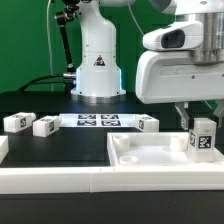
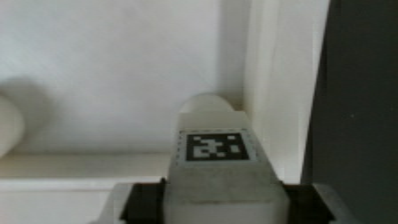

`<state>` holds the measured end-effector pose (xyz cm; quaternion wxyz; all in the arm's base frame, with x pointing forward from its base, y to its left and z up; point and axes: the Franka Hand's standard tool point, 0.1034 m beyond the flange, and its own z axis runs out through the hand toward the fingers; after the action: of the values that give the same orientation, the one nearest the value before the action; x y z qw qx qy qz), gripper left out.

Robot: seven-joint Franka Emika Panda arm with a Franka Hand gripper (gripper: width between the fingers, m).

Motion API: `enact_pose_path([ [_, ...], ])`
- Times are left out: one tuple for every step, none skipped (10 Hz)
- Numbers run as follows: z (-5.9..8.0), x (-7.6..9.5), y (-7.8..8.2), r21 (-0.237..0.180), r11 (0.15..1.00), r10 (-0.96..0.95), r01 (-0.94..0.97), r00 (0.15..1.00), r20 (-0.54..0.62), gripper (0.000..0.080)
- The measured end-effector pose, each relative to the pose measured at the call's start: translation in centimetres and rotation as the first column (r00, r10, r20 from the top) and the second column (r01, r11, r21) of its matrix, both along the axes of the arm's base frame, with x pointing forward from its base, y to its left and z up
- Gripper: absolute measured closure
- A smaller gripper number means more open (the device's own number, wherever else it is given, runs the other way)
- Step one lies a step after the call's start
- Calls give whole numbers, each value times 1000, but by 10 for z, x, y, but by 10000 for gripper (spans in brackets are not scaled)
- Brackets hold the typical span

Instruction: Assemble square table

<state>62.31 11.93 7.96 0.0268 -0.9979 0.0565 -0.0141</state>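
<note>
The square tabletop (image 1: 150,153) lies on the black surface at the exterior view's right, recessed side up. My gripper (image 1: 201,128) is shut on a white tagged leg (image 1: 202,139) and holds it upright over the tabletop's near right corner. In the wrist view the leg (image 2: 217,150) fills the space between my dark fingers (image 2: 143,205), its tip at the slab's rim (image 2: 267,60). Three more tagged legs lie in a row behind: one (image 1: 16,122), a second (image 1: 46,125) and a third (image 1: 149,123).
The marker board (image 1: 97,121) lies flat before the robot base (image 1: 97,70). A long white rail (image 1: 60,180) borders the black surface in front. Black cables hang behind the base at the exterior view's left.
</note>
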Motion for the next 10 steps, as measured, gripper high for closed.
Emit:
enact_pose_path([
  [0,-1,0,10,994,-110,110,994,4,511],
  [0,-1,0,28,971,-237,237,971,4,511],
  [0,-1,0,39,945,-325,325,946,-2,511],
  [0,-2,0,48,904,-425,425,905,-14,509],
  [0,-1,1,56,857,-512,512,859,-26,509],
  [0,-1,0,68,811,-580,582,813,-41,509],
  [0,-1,1,75,774,-627,629,777,-54,509],
  [0,-1,1,77,713,-693,697,717,-72,509],
  [0,-1,2,77,676,-728,733,681,-80,509],
  [0,-2,3,76,601,-789,795,606,-99,509],
])
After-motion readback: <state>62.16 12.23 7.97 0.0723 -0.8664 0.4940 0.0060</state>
